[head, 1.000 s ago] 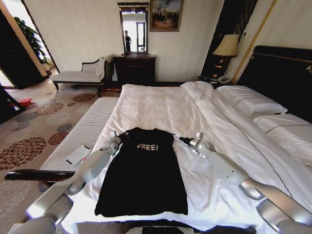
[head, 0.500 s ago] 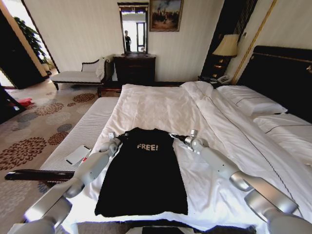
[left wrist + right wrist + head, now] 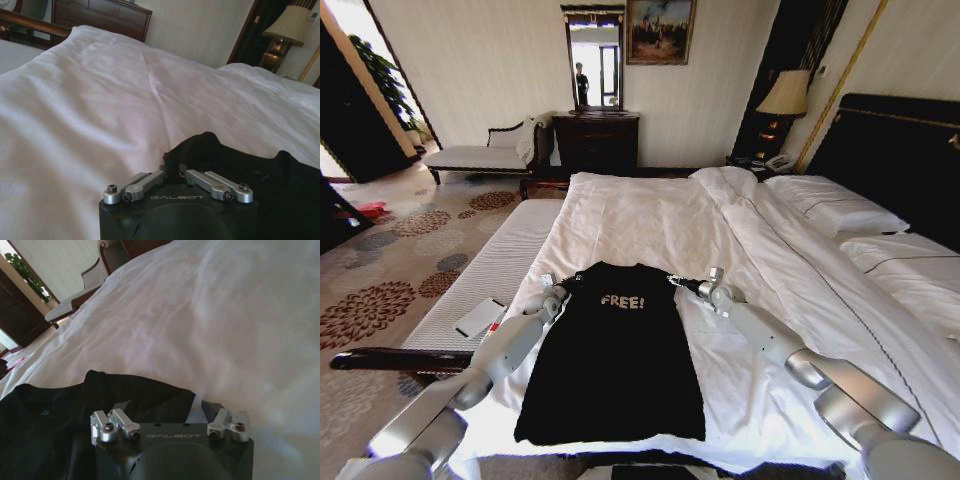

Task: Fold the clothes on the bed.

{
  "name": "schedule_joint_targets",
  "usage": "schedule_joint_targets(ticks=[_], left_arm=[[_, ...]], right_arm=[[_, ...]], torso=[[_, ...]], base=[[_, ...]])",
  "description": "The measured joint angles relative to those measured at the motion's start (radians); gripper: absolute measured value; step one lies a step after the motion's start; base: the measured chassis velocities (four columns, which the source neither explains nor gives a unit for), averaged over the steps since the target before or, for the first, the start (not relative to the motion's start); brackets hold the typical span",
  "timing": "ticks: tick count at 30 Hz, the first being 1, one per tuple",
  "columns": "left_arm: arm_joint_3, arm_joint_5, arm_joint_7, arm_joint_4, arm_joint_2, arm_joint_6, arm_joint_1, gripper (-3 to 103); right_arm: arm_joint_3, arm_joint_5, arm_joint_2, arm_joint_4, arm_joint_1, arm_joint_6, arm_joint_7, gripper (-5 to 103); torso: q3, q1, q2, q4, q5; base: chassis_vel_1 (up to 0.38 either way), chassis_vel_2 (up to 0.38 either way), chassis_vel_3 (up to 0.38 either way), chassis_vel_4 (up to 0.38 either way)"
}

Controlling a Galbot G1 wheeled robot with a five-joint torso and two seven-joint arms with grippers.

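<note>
Right at the near edge of the bed (image 3: pixel 650 215), on my end of the white duvet (image 3: pixel 640 210), I've got the black T-shirt (image 3: pixel 615 365) spread flat, hem toward me and collar pointing up the bed. White lettering across the chest reads "FREE!" (image 3: pixel 622 301), easy to read from the head cam.

My left gripper (image 3: pixel 560 287) is at the shirt's left shoulder. On the left wrist cam the fingers (image 3: pixel 167 167) are pinched narrow, with a fold of the black fabric bunched up between them, so I'm calling that a hold on the sleeve corner. The housing says "GALBOT" in small letters right under the linkages.

My right gripper (image 3: pixel 677 283) sits at the opposite shoulder. On the right wrist cam the fingers (image 3: pixel 209 408) are spread wide, with the sleeve edge lying between them on the duvet, not clamped. Same "GALBOT" marking on that housing too.

Off the left side of the bed there's a pale padded bench with a flat white card or sheet (image 3: pixel 480 317) lying on it. Further up, the pillows (image 3: pixel 835 208) lie against the dark headboard (image 3: pixel 905 160). Beyond that, a bedside lamp (image 3: pixel 786 95), a dark wooden dresser (image 3: pixel 596 142) with a mirror (image 3: pixel 594 58) above, a framed painting (image 3: pixel 660 30), and a chaise (image 3: pixel 480 152) by the far wall.
</note>
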Motion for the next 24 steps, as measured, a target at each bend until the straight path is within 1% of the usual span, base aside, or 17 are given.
schedule_joint_targets(ticks=[1,2,4,5,6,7,10,11,12,13,16,17,18,19,21,22,24], left_arm=[[0.000,0.001,0.000,0.001,0.000,0.000,0.000,0],[0.000,0.001,0.000,0.002,0.000,0.000,0.000,0],[-0.001,0.002,0.000,0.006,-0.001,0.000,0.000,0],[-0.001,0.002,0.000,0.006,-0.001,0.000,0.000,0],[-0.002,0.003,0.000,0.007,-0.001,0.000,0.000,0],[-0.002,0.003,0.000,0.007,-0.001,0.000,0.000,0],[-0.006,0.003,0.000,0.007,-0.001,-0.001,0.002,0],[-0.006,0.003,0.000,0.007,-0.001,-0.001,0.002,0],[-0.007,0.003,0.000,0.007,-0.001,-0.002,0.002,0],[-0.007,0.002,0.000,0.007,-0.001,-0.002,0.002,0],[-0.006,-0.010,-0.001,0.016,-0.006,-0.002,-0.001,0],[-0.006,-0.010,-0.001,0.016,-0.006,-0.002,-0.001,0],[-0.005,-0.010,-0.001,0.019,-0.008,-0.002,-0.001,0],[-0.005,-0.010,-0.001,0.021,-0.010,-0.002,-0.001,0],[-0.002,-0.010,-0.002,0.022,-0.012,-0.002,-0.001,0],[0.001,-0.010,-0.002,0.021,-0.012,-0.002,-0.002,0],[0.002,-0.010,-0.002,0.020,-0.012,-0.002,-0.002,0]], right_arm=[[-0.001,-0.001,0.001,0.000,0.000,0.001,-0.002,73],[-0.002,-0.002,0.002,0.001,0.000,0.001,-0.002,73],[-0.005,-0.003,0.006,0.004,0.000,0.001,-0.002,62],[-0.005,-0.003,0.006,0.004,0.000,0.001,-0.002,62],[-0.005,-0.003,0.006,0.006,0.000,0.002,-0.002,57],[-0.006,-0.003,0.007,0.006,0.000,0.002,-0.002,57],[-0.010,-0.004,0.007,0.008,0.001,0.003,-0.002,40],[-0.010,-0.004,0.007,0.008,0.001,0.003,-0.002,40],[-0.011,-0.004,0.006,0.008,0.001,0.003,-0.002,34],[-0.011,-0.006,0.006,0.008,0.002,0.003,-0.002,34],[0.000,-0.015,0.013,0.006,0.010,0.004,-0.002,18],[0.000,-0.015,0.013,0.006,0.010,0.004,-0.002,18],[0.000,-0.015,0.013,0.006,0.011,0.004,-0.001,13],[0.000,-0.015,0.013,0.006,0.012,0.004,-0.001,13],[-0.001,-0.016,0.012,0.006,0.012,0.005,-0.001,3],[-0.001,-0.016,0.011,0.006,0.013,0.005,-0.001,1],[-0.002,-0.016,0.010,0.006,0.012,0.005,-0.001,1]], torso=[[0.000,0.000,0.000,0.0000,0.0000],[0.000,0.000,0.000,-0.0001,-0.0001],[0.000,0.000,0.000,-0.0001,0.0000],[0.000,0.000,0.000,-0.0001,0.0000],[0.000,0.000,0.000,-0.0001,0.0000],[0.000,0.000,0.000,-0.0001,-0.0001],[0.000,0.000,0.000,0.0000,-0.0001],[0.000,0.000,0.000,0.0000,-0.0001],[0.000,0.000,0.000,-0.0001,0.0000],[0.000,0.000,0.000,-0.0001,0.0000],[0.000,0.000,0.000,-0.0001,0.0000],[0.000,0.000,0.000,-0.0001,0.0000],[0.000,0.000,0.000,0.0001,-0.0001],[0.000,0.000,0.000,0.0001,-0.0002],[0.000,0.000,0.000,0.0000,0.0000],[0.000,0.000,0.000,0.0000,0.0000],[0.000,0.000,0.000,-0.0001,0.0000]], base=[[0.000,0.000,0.000,0.000],[0.000,0.000,0.000,0.000],[0.000,0.000,0.000,0.000],[0.000,0.000,0.000,0.000],[0.000,0.000,0.000,0.000],[0.000,0.000,0.000,0.000],[0.000,0.000,0.000,0.000],[0.000,0.000,0.000,0.000],[0.000,0.000,0.000,0.000],[0.000,0.000,0.000,0.000],[0.000,0.000,0.000,0.000],[0.000,0.000,0.000,0.000],[0.000,0.000,0.000,0.000],[0.000,0.000,0.000,0.000],[0.000,0.000,0.000,0.000],[0.000,0.000,0.000,0.000],[0.000,0.000,0.000,0.000]])
